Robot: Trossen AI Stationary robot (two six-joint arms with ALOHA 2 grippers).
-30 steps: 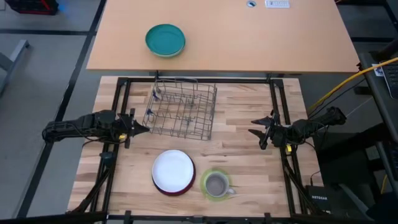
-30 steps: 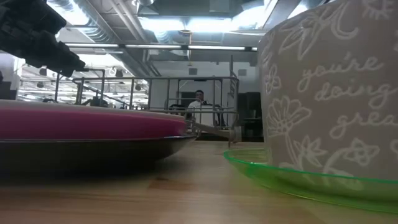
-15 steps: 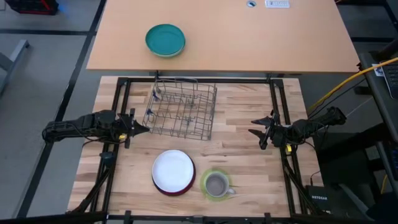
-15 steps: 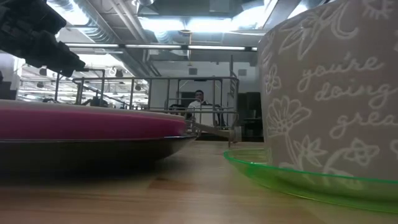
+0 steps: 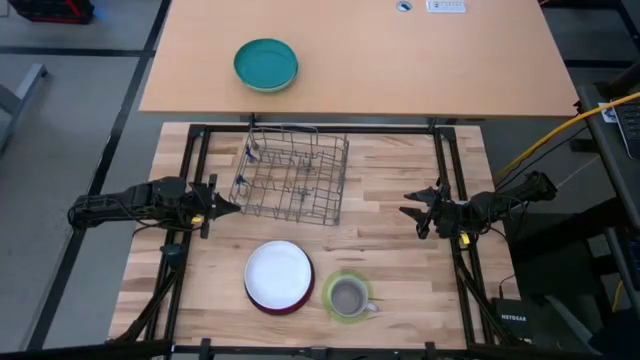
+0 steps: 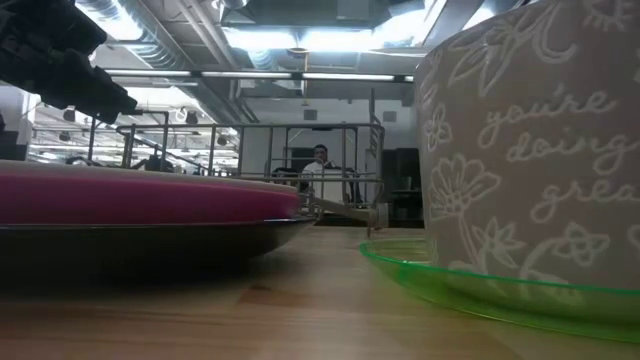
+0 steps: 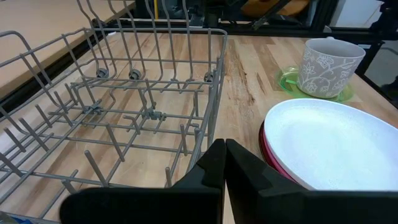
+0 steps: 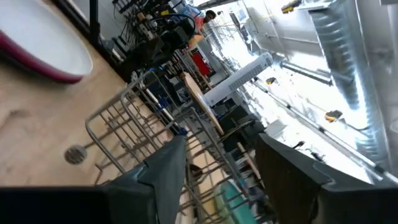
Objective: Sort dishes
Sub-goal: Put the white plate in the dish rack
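Observation:
A round white plate (image 5: 279,270) lies stacked on a magenta plate (image 5: 272,304) near the table's front edge; the low view shows the magenta plate's (image 6: 140,195) dark underside resting on the wood. To their right a grey patterned mug (image 5: 347,296) stands upright on a lime-green saucer (image 5: 330,288). My left gripper (image 5: 234,206) is shut and empty at the table's left, beside the wire rack (image 5: 292,172), pointing right. My right gripper (image 5: 407,212) is open and empty at the table's right, pointing left. Both hover above the table.
The wire dish rack (image 7: 124,99) stands at the table's middle far side, between the two grippers. A teal bowl (image 5: 266,64) sits on the farther tan table. Bare wood lies between the rack and the plates. A person shows far off in the room (image 6: 320,165).

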